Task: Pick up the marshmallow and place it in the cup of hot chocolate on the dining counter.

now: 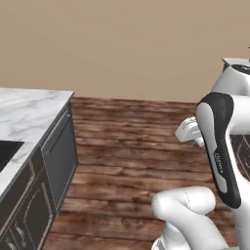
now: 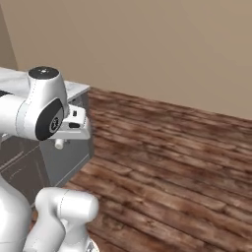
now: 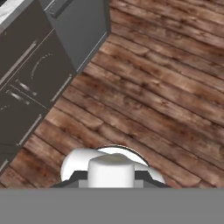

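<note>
The marshmallow [image 3: 111, 169], a small white block, sits between my gripper's [image 3: 111, 177] two dark fingertips [image 3: 77, 177] at the bottom of the hand view, and the gripper is shut on it. It hangs over the wooden floor. In the left base view my hand [image 1: 189, 131] is held out in front of the arm, to the right of the dining counter [image 1: 29, 111], whose white marble top carries a black sink [image 1: 7, 152]. In the right base view the hand [image 2: 74, 124] is beside the counter's corner [image 2: 75, 89]. The cup of hot chocolate is out of view.
Dark grey cabinet fronts and an appliance door [image 3: 30, 87] line the counter's side, with its end panel [image 1: 61, 154] facing the brown plank floor [image 2: 167, 162]. A plain tan wall [image 1: 127, 44] closes the room behind.
</note>
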